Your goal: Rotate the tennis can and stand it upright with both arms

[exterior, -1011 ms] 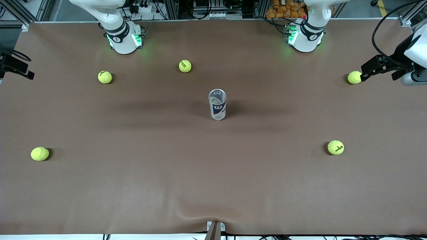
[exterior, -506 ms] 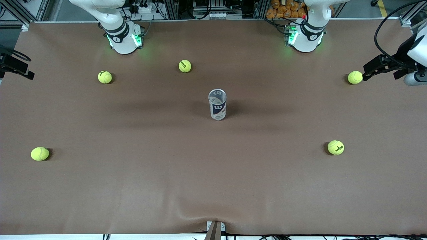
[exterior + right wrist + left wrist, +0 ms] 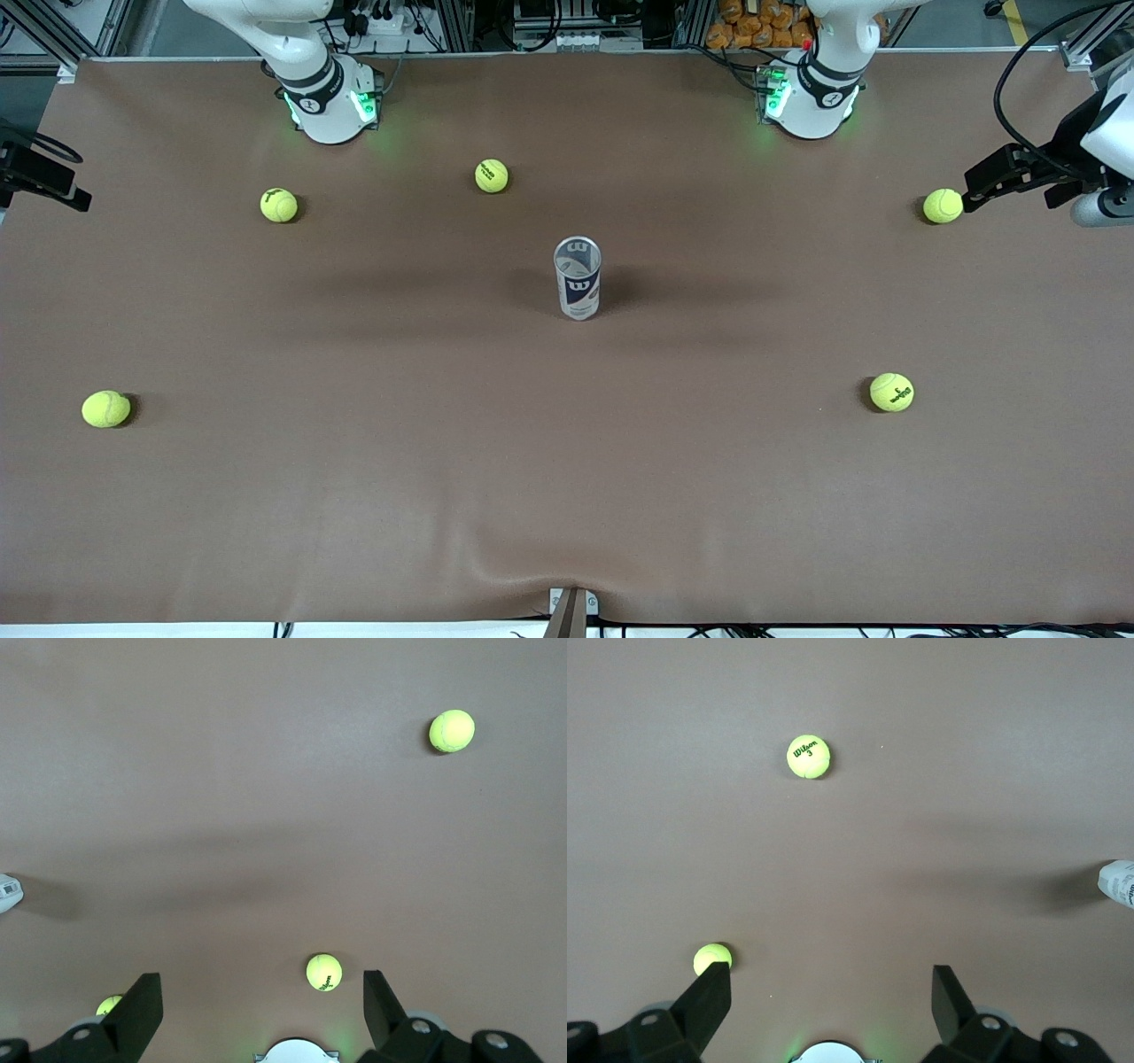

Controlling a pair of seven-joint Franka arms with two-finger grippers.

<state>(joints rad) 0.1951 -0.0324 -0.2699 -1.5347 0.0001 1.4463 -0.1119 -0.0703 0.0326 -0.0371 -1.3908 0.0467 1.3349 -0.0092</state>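
Tennis can (image 3: 578,288) stands upright on its base near the middle of the table (image 3: 354,496), open rim up, with nothing touching it; it has not shifted over the last second. What has changed is small: my left gripper (image 3: 974,184), out over the left arm's end of the table beside a tennis ball (image 3: 942,206), has drawn a little away from that ball and now sits almost still. Its wrist view shows both fingers (image 3: 709,997) spread wide with nothing between them. My right gripper (image 3: 75,197) is at the other end of the table, mostly out of the front view; its wrist camera shows its fingers (image 3: 142,1001) equally wide apart and empty. From there only a sliver of the can (image 3: 7,893) shows, so I would not judge its tilt by that view. To me the job looks finished: can up, both arms pulled back and waiting.
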